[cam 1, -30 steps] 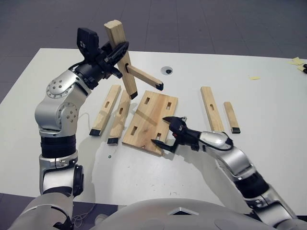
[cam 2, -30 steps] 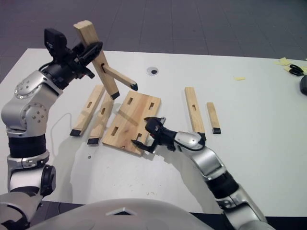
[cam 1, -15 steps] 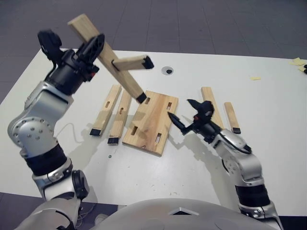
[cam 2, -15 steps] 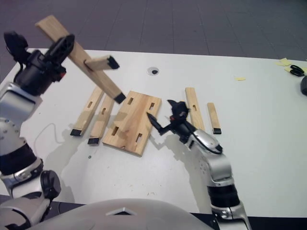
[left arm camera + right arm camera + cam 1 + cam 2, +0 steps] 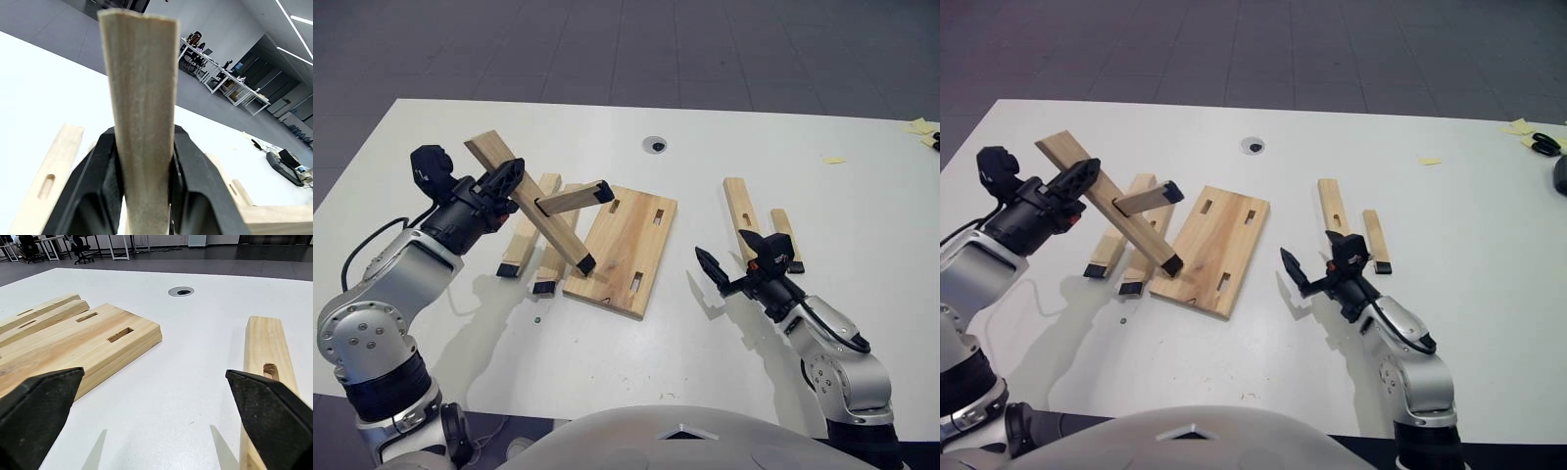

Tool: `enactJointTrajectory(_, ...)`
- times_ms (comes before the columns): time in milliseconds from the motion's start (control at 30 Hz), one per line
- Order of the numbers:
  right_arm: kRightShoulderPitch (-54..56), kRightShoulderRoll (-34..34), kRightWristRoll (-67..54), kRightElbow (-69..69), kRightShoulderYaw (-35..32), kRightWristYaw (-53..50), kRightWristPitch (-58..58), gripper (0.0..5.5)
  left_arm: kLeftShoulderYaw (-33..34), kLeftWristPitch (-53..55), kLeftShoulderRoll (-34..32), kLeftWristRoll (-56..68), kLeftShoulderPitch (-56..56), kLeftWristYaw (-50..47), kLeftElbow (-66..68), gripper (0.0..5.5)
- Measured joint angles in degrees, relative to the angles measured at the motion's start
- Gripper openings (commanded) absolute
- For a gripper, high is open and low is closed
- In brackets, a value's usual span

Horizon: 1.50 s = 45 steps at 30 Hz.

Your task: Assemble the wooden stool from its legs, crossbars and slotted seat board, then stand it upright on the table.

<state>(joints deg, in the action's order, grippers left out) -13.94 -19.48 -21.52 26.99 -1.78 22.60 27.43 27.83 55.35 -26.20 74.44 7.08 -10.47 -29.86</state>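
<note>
My left gripper is shut on a wooden leg near its upper end, holding it tilted, black-capped foot down near the seat board's left edge. A short crossbar sticks out of that leg's slot. In the left wrist view the leg stands between my black fingers. The slotted seat board lies flat mid-table. Two more legs lie to its left, under the held piece. My right gripper is open, low over the table between the board and a leg with a short crossbar beside it.
A round cable hole sits in the white table behind the board. Yellow notes and dark items lie at the far right. Bare table spreads in front of the board and to the right.
My left arm has swung the leg with its crossbar down from high above to just left of the board. My right gripper has drawn back from the board's right edge to the right, staying open.
</note>
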Motion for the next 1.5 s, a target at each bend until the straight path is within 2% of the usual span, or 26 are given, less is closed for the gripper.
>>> enactJointTrajectory(333, 1.1, -0.8, 1.5, -0.1, 0.6, 0.1, 0.0, 5.40, -4.3, -5.2, 1.0, -2.8, -3.0, 0.8, -1.6, 1.02)
enactJointTrajectory(567, 1.5, -1.0, 2.5, -0.3, 0.7, 0.0, -0.2, 5.40, -6.2, -6.7, -0.6, -5.0, -3.3, 2.6, -1.9, 1.02)
enactJointTrajectory(833, 4.7, -1.0, 5.4, -2.2, 1.1, -0.7, -2.0, 5.40, -17.8, -16.6, -2.4, -21.7, -3.1, 10.7, -4.0, 1.02)
enactJointTrajectory(1000, 7.2, -0.9, 7.3, -4.0, 2.2, -0.7, -3.8, 5.40, -22.2, -21.2, -3.2, -30.6, -2.4, 13.9, -2.1, 1.02)
enactJointTrajectory(1133, 7.5, -0.7, 8.3, -4.8, 2.5, -0.7, -5.1, 5.40, -24.3, -25.6, -2.5, -36.9, 0.9, 15.2, 3.8, 1.02)
enactJointTrajectory(1500, 12.2, -0.1, 9.4, -8.1, 4.7, 0.2, -6.8, 5.40, -26.5, -35.4, 6.3, -47.5, 14.7, 18.2, 24.2, 1.02)
